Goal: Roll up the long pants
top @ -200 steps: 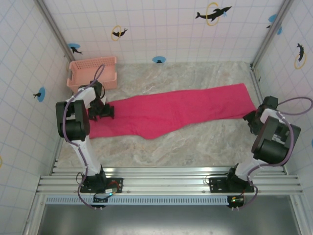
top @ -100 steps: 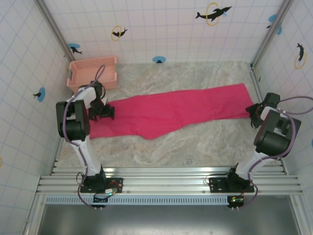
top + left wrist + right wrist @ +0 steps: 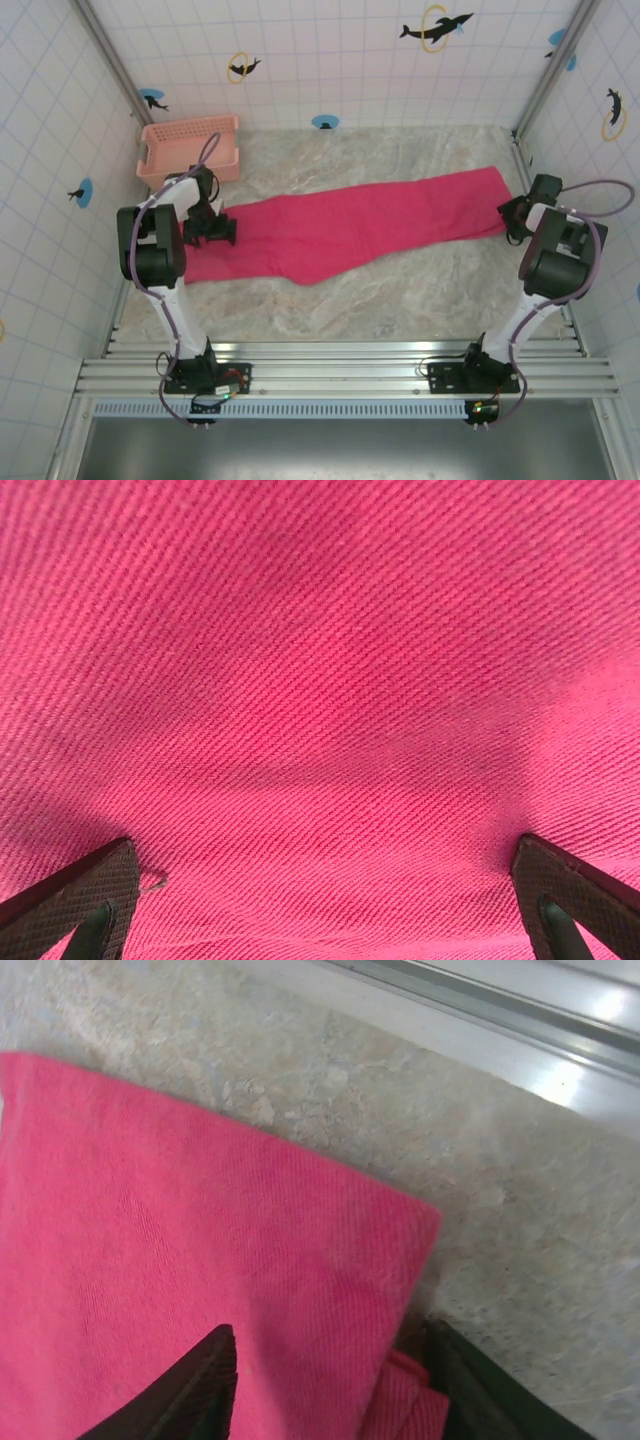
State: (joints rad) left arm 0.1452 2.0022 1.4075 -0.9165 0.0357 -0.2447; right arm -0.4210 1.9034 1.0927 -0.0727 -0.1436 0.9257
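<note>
Pink pants (image 3: 350, 228) lying stretched flat across the marble table (image 3: 400, 300), left claw (image 3: 320, 915) gaping open over one end, right claw (image 3: 330, 1390) half open and closing, straddling the opposite corner.

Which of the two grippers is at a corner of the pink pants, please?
The right gripper: its jaws straddle a corner of the long pants, with bare table beside it. The left gripper has cloth all around.

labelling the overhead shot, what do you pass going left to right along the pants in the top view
left gripper over the left end of the cloth → long pants stretched across the table → right gripper at the right end of the cloth
</note>
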